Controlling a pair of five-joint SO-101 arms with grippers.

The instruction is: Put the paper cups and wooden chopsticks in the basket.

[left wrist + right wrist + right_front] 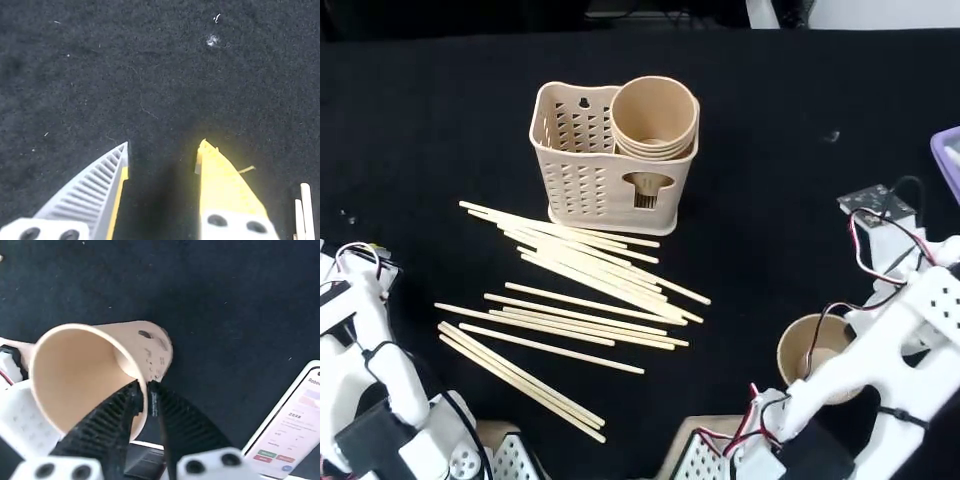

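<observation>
Here, a beige perforated plastic basket stands upright toward the far middle of the black cloth-covered table. A nested stack of tan paper cups sits in the basket's right-hand end, with rims above the basket wall. Pale wooden chopsticks lie loose in an overlapping scatter on the surface, from just in front of the basket toward the near edge, all of them outside the basket. Right gripper: the black ribbed fingers are pinched on the wall of a single tan paper cup, one inside the rim and one outside. The cup is tilted, with its mouth toward the wrist camera, and it lies near the near right corner, well apart from the basket; whether it touches the cloth cannot be told. Left gripper: the fingers are spread wide with nothing between them, over bare cloth near the near left corner. A white flat screen device lies beside the held cup
</observation>
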